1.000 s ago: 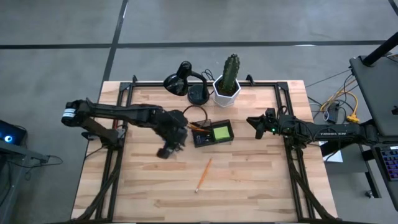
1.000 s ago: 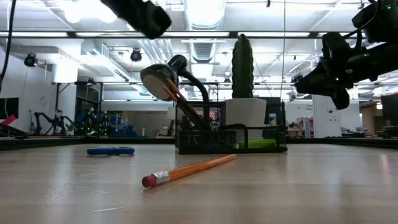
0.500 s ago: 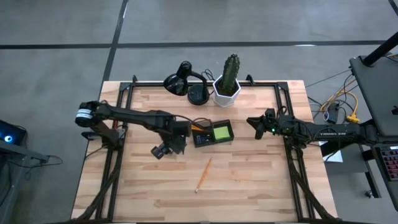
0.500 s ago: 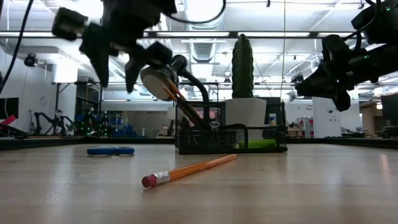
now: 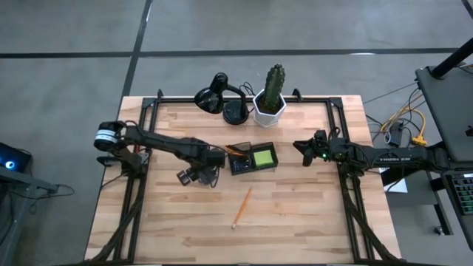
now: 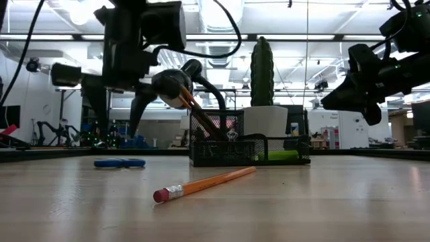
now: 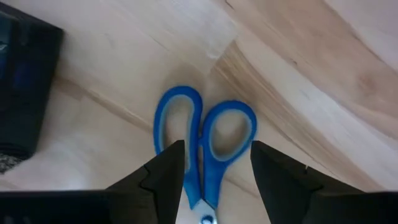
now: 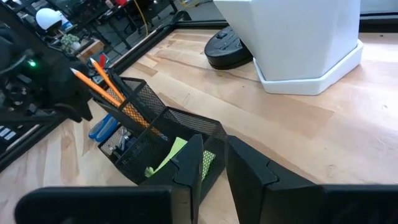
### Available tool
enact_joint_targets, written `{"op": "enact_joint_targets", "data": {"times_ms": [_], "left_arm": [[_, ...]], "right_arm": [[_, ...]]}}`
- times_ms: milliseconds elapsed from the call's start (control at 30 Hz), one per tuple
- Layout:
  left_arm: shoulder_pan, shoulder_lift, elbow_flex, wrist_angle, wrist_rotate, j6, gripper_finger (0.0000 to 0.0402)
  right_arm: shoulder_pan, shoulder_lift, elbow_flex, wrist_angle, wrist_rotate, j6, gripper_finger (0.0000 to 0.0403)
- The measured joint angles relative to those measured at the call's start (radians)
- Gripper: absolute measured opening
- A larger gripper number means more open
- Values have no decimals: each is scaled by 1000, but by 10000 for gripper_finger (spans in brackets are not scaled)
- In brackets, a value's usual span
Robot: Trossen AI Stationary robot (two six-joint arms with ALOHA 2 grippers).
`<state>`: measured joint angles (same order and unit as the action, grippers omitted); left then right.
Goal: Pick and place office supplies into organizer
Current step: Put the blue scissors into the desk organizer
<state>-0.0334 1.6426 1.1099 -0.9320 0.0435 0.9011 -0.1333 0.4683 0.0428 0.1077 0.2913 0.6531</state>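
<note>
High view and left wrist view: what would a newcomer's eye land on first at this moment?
The left gripper hangs open right above the blue-handled scissors, which lie flat on the wood just left of the organizer. That mesh organizer already holds orange pencils and a lime-green sticky pad, while one pencil lies loose on the table nearer the front edge. The right gripper waits raised to the organizer's right.

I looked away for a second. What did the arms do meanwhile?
The left gripper came down with open fingers over the blue scissors, not yet gripping. The right gripper, the organizer and the loose pencil stayed put.
</note>
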Motion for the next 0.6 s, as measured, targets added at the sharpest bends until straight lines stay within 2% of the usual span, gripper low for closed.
{"op": "enact_joint_targets", "data": {"times_ms": [333,600], "left_arm": [[0,0,-85,150,-82,1,168],[1,4,-104,171,-80,6,168]], "right_arm": [[0,0,0,0,4,-2,59],[0,0,0,0,8,-8,59]]}}
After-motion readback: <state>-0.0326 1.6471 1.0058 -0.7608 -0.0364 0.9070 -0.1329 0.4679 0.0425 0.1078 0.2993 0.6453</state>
